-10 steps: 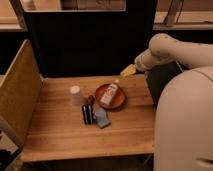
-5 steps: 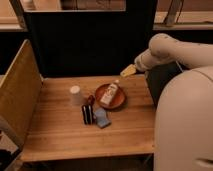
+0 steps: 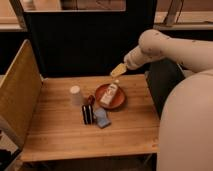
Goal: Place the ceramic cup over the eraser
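The ceramic cup [image 3: 76, 95], small and cream-white, stands upside down left of centre on the wooden table [image 3: 60, 135]. Just in front of it stands a black striped block [image 3: 87, 114], and a flat blue pad [image 3: 102, 118] lies against the block's right side. I cannot tell which of these two is the eraser. My gripper [image 3: 118, 70] hangs in the air above the back of the table, over the far edge of the red plate and well to the right of the cup. It is open and holds nothing.
A red plate [image 3: 119, 102] holds a white bottle [image 3: 110, 93] lying on its side. A small red thing [image 3: 90, 99] sits between cup and plate. A wooden side panel [image 3: 17, 97] bounds the left. My white arm and body [image 3: 185, 115] fill the right.
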Motion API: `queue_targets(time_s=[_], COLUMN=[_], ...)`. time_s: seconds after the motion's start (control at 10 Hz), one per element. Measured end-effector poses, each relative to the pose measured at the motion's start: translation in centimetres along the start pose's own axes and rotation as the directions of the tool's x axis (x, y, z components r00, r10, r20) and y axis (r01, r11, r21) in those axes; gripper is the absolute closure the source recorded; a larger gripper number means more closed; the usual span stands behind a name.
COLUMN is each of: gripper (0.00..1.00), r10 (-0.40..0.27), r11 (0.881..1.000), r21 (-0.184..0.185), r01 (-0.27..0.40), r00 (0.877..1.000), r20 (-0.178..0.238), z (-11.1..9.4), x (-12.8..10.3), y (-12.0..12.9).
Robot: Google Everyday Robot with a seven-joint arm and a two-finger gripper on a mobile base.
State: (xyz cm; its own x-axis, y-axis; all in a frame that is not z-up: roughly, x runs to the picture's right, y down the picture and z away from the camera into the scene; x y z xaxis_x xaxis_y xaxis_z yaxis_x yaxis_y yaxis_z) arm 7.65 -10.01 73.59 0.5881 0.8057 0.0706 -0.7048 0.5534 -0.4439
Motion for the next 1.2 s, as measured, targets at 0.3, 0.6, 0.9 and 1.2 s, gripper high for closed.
queue_targets(time_s=[0.3, 0.6, 0.9, 1.2], gripper=[0.2, 0.2, 0.2, 0.2], r10=[-0.155, -0.242, -0.313, -0.243], r11=[0.988, 0.967, 0.947, 0.967], r21=[-0.019, 0.064, 0.041, 0.03], r01=[0.155, 0.245, 0.318, 0.255], r00=[0.988, 0.969, 0.944, 0.947], r20=[-0.021, -0.044, -0.106, -0.21], z=[2.8, 6.2, 12.8, 15.9], x=[-1.4, -2.8, -5.4, -4.8], y=[4.0, 4.2, 10.4, 13.7])
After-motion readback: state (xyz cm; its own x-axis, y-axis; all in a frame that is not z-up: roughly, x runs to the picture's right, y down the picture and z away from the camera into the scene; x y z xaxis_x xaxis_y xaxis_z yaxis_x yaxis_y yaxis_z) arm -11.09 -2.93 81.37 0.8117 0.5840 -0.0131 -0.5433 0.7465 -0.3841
